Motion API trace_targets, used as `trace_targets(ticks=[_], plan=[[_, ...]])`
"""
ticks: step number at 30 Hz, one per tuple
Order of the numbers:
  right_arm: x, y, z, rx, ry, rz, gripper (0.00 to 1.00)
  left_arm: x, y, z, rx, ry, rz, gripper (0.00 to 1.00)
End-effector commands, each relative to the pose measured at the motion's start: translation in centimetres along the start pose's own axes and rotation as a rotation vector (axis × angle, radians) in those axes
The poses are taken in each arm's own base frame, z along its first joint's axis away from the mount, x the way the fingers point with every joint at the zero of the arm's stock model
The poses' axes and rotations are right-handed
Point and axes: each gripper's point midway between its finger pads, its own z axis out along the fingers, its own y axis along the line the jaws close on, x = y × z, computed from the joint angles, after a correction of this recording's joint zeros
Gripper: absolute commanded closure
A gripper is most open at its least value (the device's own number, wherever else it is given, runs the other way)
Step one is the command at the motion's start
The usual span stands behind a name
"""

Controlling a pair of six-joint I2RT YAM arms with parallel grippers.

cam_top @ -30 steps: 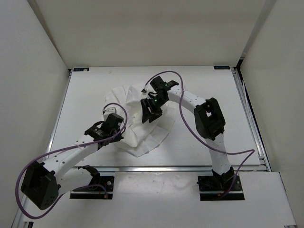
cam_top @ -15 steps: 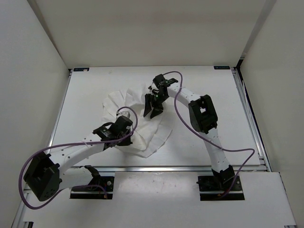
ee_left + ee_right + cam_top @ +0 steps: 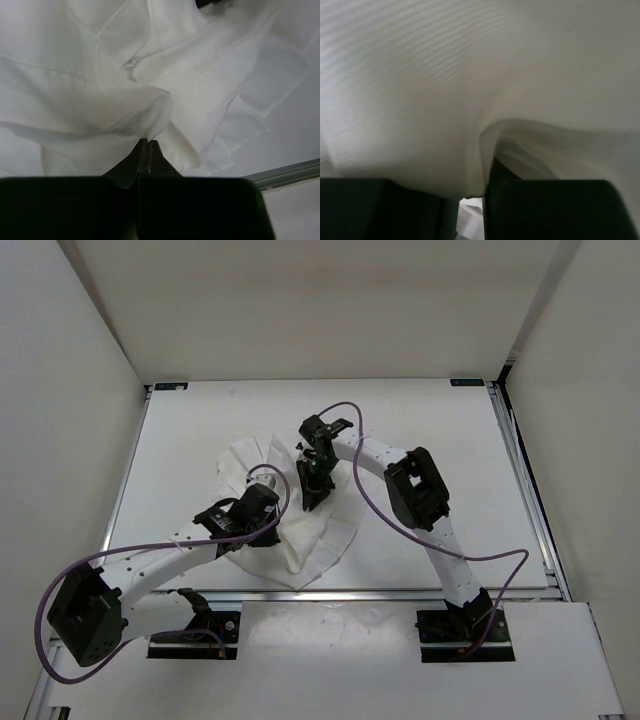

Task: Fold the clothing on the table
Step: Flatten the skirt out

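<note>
**Fingers of both arms in the clothing (image 3: 325,535)**

We see the left gripper (image 3: 145,142) pinched together on a fold of the white fabric, which bulges just above its tips. The right gripper (image 3: 471,197) sits under a draped crease; we cannot tell whether its fingers grip it. The clothing lies crumpled mid-table (image 3: 450,430), with white walls (image 3: 300,310) around and an aluminium rail (image 3: 380,593) along the near edge.
</note>
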Motion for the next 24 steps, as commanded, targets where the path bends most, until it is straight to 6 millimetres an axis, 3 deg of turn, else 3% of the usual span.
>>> trace_targets(ticks=[1,2,4,7,10,13,14,16,18,19,21,22,24], plan=[[3.5,-1.7,3.4,0.092,0.122,-0.025,0.81,-0.5,-0.4,-0.7,0.04,-0.028,-0.006,1.0],[3.8,-2.1,3.7,0.105,0.131,-0.028,1.0,-0.4,-0.1,-0.6,0.037,-0.026,-0.01,1.0],[3.8,-2.8,3.4,0.152,0.115,-0.039,1.0,0.0,0.4,-0.7,0.028,-0.022,-0.011,1.0],[2.2,-1.2,-0.2,0.151,-0.004,-0.082,1.0,-0.2,1.6,-0.8,0.006,-0.034,-0.027,1.0],[-0.6,2.2,-7.2,0.08,-0.216,-0.135,1.0,-0.8,3.0,-0.6,-0.017,-0.052,-0.048,1.0],[-2.6,3.2,-13.2,0.011,-0.369,-0.108,1.0,-2.8,3.6,-0.6,-0.044,-0.095,-0.052,1.0],[-2.9,3.3,-14.2,-0.008,-0.391,-0.102,1.0,-3.7,3.3,-0.7,-0.04,-0.111,-0.044,1.0],[-3.3,1.4,-17.0,-0.012,-0.44,-0.042,1.0,-5.1,2.6,-0.8,-0.038,-0.139,-0.036,1.0],[-2.2,-1.4,-17.1,0.022,-0.411,0.016,1.0,-6.2,1.6,-0.9,-0.02,-0.163,-0.029,1.0],[-2.0,-3.1,-18.0,0.046,-0.425,0.051,1.0,-5.8,1.3,-0.8,-0.013,-0.148,-0.013,1.0],[0.5,-6.4,-16.8,0.093,-0.361,0.129,1.0,-5.7,1.1,-0.7,-0.013,-0.15,-0.018,1.0],[1.1,-7.5,-17.8,0.101,-0.38,0.156,1.0,-5.5,1.1,-0.6,-0.005,-0.147,-0.024,1.0],[4.1,-9.9,-16.4,0.104,-0.331,0.227,1.0,-4.6,1.7,-0.4,-0.01,-0.134,-0.034,1.0]])
